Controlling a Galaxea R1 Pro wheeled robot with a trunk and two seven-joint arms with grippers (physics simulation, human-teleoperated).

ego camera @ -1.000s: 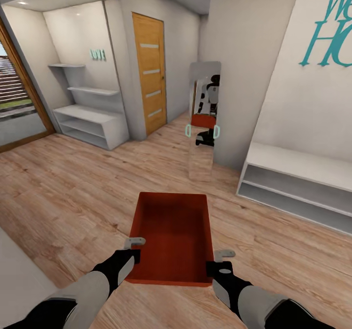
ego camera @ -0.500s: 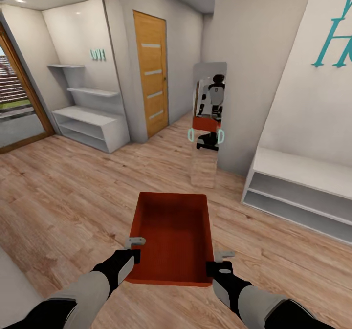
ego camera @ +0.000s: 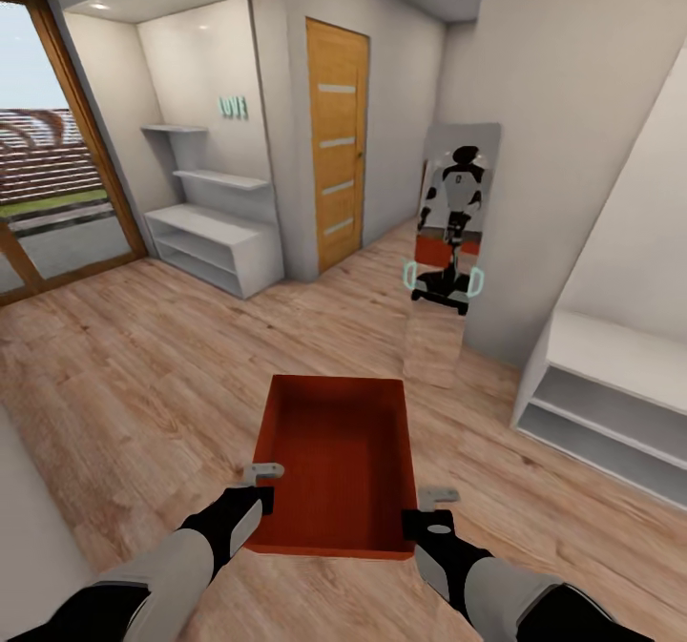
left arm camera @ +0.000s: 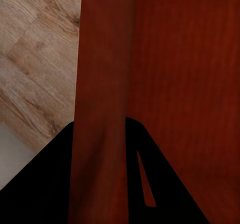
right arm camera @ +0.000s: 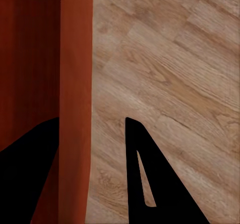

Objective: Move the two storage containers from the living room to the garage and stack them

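Observation:
I carry one orange-red storage container (ego camera: pixel 334 461) low in front of me, above the light wood-plank floor (ego camera: pixel 143 356). My left gripper (ego camera: pixel 261 486) is shut on its left wall, and the left wrist view has the fingers astride that wall (left arm camera: pixel 100 84). My right gripper (ego camera: pixel 431 510) is shut on its right wall (right arm camera: pixel 75 84), which stands between the two dark fingers. The container is lidless and holds nothing. The second container is out of view.
An orange-brown door with glass slits (ego camera: pixel 336 146) stands ahead, past a white wall corner. A tall mirror (ego camera: pixel 448 241) leans at the right and reflects me. White shelves (ego camera: pixel 205 232) are at the left, a white bench unit (ego camera: pixel 611 384) at the right, wood-framed glass doors (ego camera: pixel 57 194) far left.
The whole view has shifted: door, mirror and shelves slid rightward and grew, so the camera moved. The container and both grippers keep the same place in the view.

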